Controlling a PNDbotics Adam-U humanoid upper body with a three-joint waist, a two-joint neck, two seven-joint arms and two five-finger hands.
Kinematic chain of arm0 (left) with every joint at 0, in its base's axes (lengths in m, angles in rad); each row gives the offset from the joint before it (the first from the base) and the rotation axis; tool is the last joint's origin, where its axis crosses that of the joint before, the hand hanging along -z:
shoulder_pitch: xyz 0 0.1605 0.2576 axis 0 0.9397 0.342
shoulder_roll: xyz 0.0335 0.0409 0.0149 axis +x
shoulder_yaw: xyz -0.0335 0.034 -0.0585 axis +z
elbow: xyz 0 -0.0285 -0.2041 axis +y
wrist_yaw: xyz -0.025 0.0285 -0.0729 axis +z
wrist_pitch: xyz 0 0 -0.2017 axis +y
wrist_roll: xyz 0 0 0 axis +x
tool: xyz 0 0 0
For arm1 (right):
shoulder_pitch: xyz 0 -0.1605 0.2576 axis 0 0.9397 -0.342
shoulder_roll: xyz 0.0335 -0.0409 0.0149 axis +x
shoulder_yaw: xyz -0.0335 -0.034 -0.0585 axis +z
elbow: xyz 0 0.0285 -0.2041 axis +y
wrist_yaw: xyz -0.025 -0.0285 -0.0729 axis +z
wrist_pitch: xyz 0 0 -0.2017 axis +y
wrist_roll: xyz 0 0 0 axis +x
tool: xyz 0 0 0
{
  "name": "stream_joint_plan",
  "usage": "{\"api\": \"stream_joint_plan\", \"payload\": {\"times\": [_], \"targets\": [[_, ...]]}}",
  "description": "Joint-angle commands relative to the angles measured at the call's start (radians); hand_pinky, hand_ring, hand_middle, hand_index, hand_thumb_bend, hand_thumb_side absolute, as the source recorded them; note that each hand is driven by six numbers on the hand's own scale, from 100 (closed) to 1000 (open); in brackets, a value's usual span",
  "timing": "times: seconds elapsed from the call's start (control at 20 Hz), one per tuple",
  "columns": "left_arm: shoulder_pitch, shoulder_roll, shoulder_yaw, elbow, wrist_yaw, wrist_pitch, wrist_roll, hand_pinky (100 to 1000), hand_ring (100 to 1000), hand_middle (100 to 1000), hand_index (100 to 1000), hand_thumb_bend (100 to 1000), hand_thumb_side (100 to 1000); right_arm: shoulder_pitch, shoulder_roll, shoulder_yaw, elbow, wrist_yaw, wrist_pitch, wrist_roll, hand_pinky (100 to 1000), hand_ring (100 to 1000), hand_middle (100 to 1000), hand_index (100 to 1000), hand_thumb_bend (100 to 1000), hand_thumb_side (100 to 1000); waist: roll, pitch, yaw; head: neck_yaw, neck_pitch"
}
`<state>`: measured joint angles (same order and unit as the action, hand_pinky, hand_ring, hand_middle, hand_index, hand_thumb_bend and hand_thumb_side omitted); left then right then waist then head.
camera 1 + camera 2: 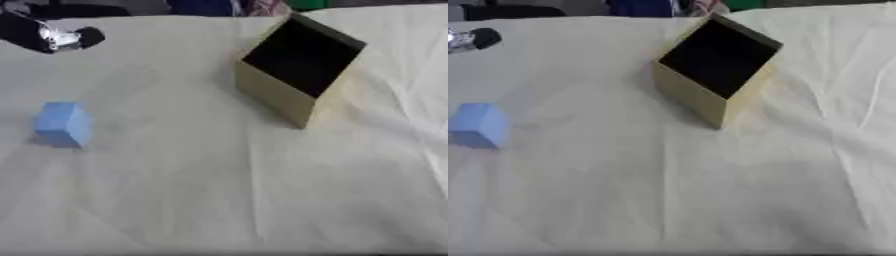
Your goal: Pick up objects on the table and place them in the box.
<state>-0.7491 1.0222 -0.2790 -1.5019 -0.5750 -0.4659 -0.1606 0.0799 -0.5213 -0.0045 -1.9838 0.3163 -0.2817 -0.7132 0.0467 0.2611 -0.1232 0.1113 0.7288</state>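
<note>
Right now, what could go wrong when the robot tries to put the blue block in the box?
The blue block lies far to the left of the box, so it might slip out during the long carry. The white cloth is creased, so the block could sit unevenly for the grab. The left hand is up at the far left corner, and a hurried reach might knock the block aside.

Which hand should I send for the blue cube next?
Left. The light blue cube sits on the robot's left side of the cloth-covered table, and the left hand shows up there. The right hand is not in view.
</note>
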Motion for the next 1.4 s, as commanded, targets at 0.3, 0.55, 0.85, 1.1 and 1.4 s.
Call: {"api": "stream_joint_plan", "payload": {"times": [0.3,0.55,0.85,1.1,1.4], "targets": [[-0.006,0.039,-0.026,0.072,-0.133,-0.130,-0.132,1000,967,887,974,752,801,0.000,-0.033,-0.001,-0.016,0.010,-0.002,0.005,639,768,585,717,100,806,0.001,-0.017,0.001,-0.006,-0.001],[0.013,0.053,-0.035,0.122,-0.211,-0.188,-0.210,1000,977,888,984,839,767,-0.002,-0.034,0.001,-0.016,0.011,-0.002,0.006,639,768,585,717,100,807,0.002,-0.015,0.001,-0.002,-0.003],[0.025,0.044,-0.020,0.150,-0.305,-0.244,-0.304,1000,982,871,1000,817,716,-0.002,-0.031,0.002,-0.016,0.012,-0.001,0.006,639,768,585,717,100,807,-0.001,-0.013,0.000,-0.003,-0.004],[0.050,0.036,-0.004,0.182,-0.350,-0.242,-0.385,1000,968,848,1000,816,689,-0.001,-0.028,0.001,-0.016,0.015,0.000,0.004,639,769,585,718,100,807,-0.004,-0.010,0.002,-0.004,-0.004],[0.078,0.039,0.004,0.204,-0.274,-0.162,-0.472,992,963,829,1000,765,583,-0.002,-0.025,0.002,-0.016,0.016,0.001,0.003,639,769,585,718,100,809,-0.005,-0.008,0.003,-0.003,-0.008]]}}
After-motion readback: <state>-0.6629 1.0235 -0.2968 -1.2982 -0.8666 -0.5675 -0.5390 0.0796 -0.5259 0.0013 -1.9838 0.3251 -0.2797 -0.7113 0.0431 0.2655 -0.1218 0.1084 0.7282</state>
